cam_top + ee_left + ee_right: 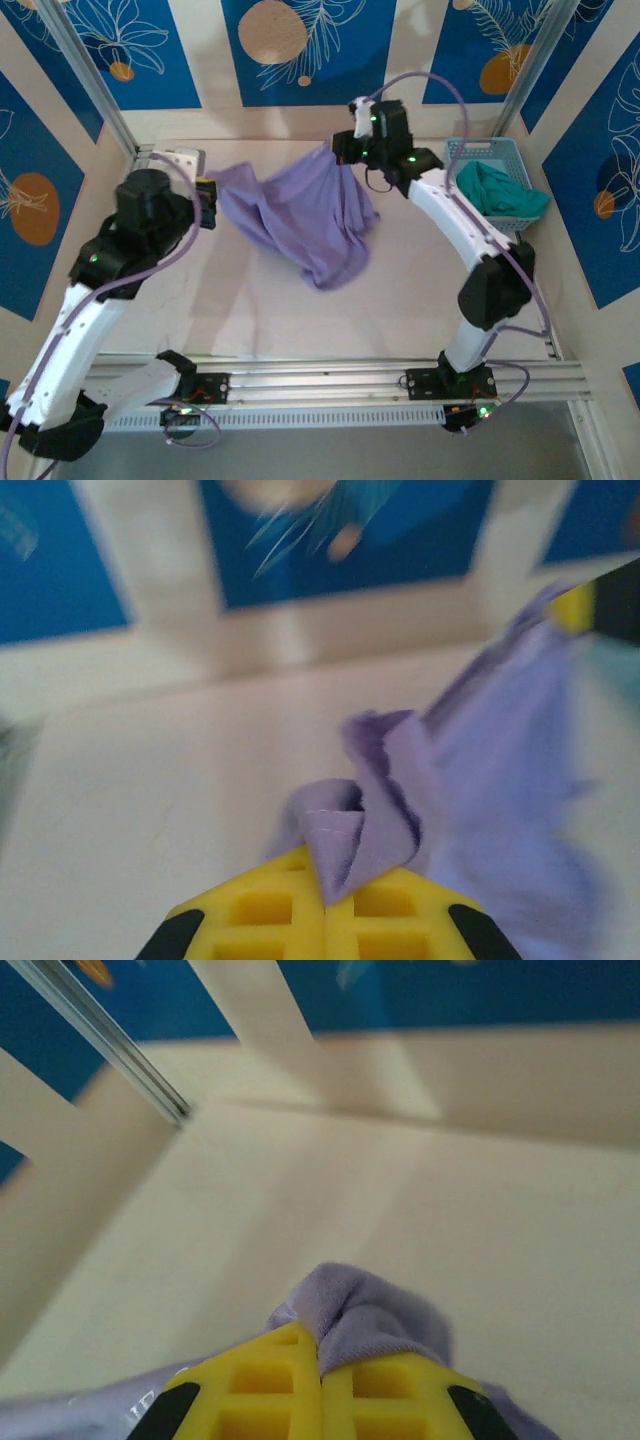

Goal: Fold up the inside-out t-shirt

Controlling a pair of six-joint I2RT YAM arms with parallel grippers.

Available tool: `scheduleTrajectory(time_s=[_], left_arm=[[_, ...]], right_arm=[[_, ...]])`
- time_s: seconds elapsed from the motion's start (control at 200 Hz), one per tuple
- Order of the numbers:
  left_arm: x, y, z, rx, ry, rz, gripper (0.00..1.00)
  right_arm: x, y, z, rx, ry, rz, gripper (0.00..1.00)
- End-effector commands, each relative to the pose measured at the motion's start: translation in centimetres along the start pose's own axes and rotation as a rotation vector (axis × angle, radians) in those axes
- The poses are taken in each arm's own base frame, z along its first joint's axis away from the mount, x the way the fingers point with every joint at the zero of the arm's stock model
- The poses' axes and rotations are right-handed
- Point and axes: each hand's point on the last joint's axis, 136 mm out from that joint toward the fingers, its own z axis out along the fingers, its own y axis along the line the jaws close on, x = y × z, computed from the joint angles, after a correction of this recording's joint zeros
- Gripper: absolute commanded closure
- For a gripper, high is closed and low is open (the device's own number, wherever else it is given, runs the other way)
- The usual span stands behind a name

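The lavender inside-out t-shirt hangs stretched between both arms above the table, its lower part drooping to the surface near the middle. My left gripper is shut on the shirt's left edge; a folded hem pokes out between the yellow fingers. At the back, my right gripper is shut on the shirt's upper right corner, where a bunch of lavender cloth bulges over the yellow fingers.
A light blue basket holding a teal-green garment stands at the back right, close to the right arm. Metal frame posts rise at the back corners. Bare table lies in front of the shirt.
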Motion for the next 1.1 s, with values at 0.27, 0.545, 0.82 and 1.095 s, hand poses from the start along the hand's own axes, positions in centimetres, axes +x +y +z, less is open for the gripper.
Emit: scheduleTrajectory(time_s=[0.27, 0.545, 0.82, 1.095], left_arm=[[21.4, -15.8, 2.5, 0.736, 0.482, -0.179, 0.65], [20.1, -8.8, 10.9, 0.279, 0.433, -0.229, 0.29], [20.4, -3.4, 24.4, 0.07, 0.457, -0.231, 0.27], [24.9, -2.3, 34.9, 0.108, 0.588, -0.365, 0.27]], right_arm=[[20.9, -2.8, -8.1, 0.045, 0.354, 0.193, 0.82], [21.5, -6.6, -6.4, 0.153, 0.329, 0.253, 0.51], [18.6, -9.8, 2.6, 0.257, 0.373, 0.194, 0.48], [18.0, -13.4, 6.9, 0.302, 0.44, 0.21, 0.46]])
